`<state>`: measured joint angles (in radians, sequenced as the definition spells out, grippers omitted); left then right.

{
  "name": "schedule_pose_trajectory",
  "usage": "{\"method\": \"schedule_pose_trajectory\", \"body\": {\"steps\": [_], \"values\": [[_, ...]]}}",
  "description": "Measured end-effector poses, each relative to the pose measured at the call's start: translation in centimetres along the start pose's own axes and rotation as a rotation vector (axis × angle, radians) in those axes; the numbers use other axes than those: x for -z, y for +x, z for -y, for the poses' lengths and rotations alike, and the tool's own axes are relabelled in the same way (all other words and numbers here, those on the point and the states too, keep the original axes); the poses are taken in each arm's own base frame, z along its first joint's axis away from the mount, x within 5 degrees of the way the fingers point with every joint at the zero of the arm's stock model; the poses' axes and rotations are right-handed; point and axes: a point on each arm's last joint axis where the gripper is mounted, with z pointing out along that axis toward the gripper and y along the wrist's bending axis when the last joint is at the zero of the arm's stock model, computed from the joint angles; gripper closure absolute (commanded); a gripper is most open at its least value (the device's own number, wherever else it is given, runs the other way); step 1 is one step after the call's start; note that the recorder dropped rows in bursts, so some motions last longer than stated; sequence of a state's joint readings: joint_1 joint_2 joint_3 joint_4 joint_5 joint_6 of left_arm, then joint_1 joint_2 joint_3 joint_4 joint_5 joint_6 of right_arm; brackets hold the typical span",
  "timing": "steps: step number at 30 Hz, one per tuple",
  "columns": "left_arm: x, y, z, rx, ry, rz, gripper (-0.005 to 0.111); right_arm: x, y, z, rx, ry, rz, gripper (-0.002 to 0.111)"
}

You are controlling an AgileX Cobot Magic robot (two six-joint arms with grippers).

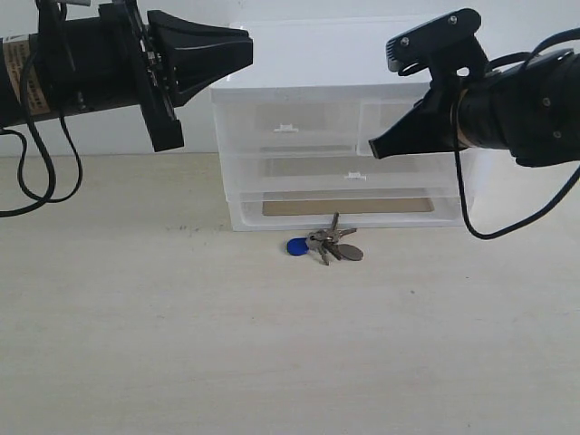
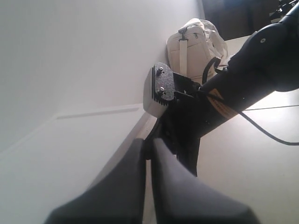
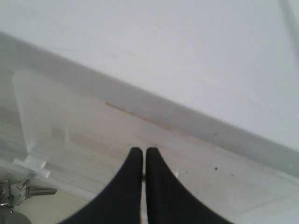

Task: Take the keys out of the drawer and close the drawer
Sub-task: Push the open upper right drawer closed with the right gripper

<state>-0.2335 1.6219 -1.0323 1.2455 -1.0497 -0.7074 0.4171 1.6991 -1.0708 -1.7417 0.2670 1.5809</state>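
Note:
The keys point(image 1: 333, 246), grey-brown on a ring with a round blue tag point(image 1: 296, 246), lie on the table just in front of the drawer unit; they also show at the edge of the right wrist view point(image 3: 14, 192). The drawer point(image 1: 388, 111), top right of the unit, looks flush with its left-hand twin point(image 1: 285, 118). My right gripper point(image 1: 373, 149) is shut, its tips point(image 3: 143, 152) at the drawer's translucent front point(image 3: 196, 154), with nothing seen between them. My left gripper point(image 1: 248, 45) hangs shut and empty above the unit's left corner, and its fingers point(image 2: 166, 158) point toward the right arm.
The translucent white drawer unit point(image 1: 245, 100) stands at the back of the table, with full-width drawers point(image 1: 355, 176) below the small pair. A white backpack point(image 2: 196, 39) leans on the wall behind. Cables point(image 1: 480, 217) hang from both arms.

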Motion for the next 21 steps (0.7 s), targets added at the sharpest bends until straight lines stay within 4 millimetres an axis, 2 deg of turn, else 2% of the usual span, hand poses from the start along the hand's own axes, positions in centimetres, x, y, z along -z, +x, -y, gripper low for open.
{"method": "schedule_pose_trajectory", "body": {"steps": [8, 13, 21], "values": [[0.0, 0.0, 0.0, 0.0, -0.001, -0.002, 0.102, -0.2, -0.4, 0.6, -0.014, -0.007, 0.011, 0.108], [0.0, 0.0, 0.0, 0.0, -0.001, -0.002, 0.102, -0.4, -1.3, -0.1, -0.032, -0.103, 0.031, 0.108], [0.0, 0.0, 0.0, 0.0, -0.001, -0.002, 0.102, -1.2, -0.7, -0.3, -0.007, -0.095, 0.012, 0.108]]}}
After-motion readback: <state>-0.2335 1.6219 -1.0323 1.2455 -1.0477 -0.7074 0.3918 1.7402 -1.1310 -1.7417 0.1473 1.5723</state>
